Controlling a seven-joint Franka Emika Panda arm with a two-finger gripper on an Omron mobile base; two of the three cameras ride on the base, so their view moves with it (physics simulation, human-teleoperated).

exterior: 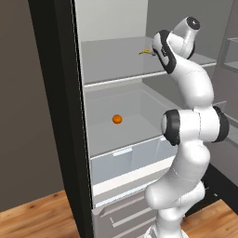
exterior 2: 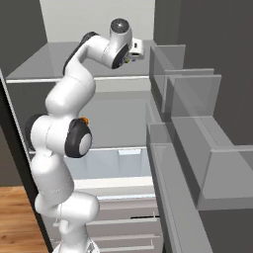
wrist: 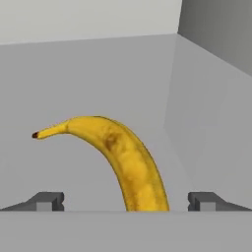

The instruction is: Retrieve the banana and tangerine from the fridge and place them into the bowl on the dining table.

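Right now the gripper (wrist: 126,202) is inside the fridge (exterior: 65,116), reaching over the upper shelf (exterior: 116,60), with its fingers (wrist: 47,202) spread wide apart and nothing held. The banana (wrist: 123,162) lies on that shelf straight ahead of the gripper, its thick body running up from between the two fingertips and curving away to the hand's left, where the thin stem ends in a dark tip. From the left base view a sliver of yellow shows just beside the wrist, so the fruit is close in front of the hand.

The step in hand looks like the grasp of the banana. To do it well, I would ease the hand further forward until the fingers stand on either side of the thick middle part, not the narrow stem, then close across the width of the fruit. Because it is curved and rests on its side, it may roll or slide on the smooth shelf if one finger meets it first; centring it between the fingers before closing should prevent that. Keep the fingertips low enough to catch the body, but clear of the shelf surface.

The tangerine (exterior: 117,119) sits well below the gripper, on the lower shelf, and waits its turn.
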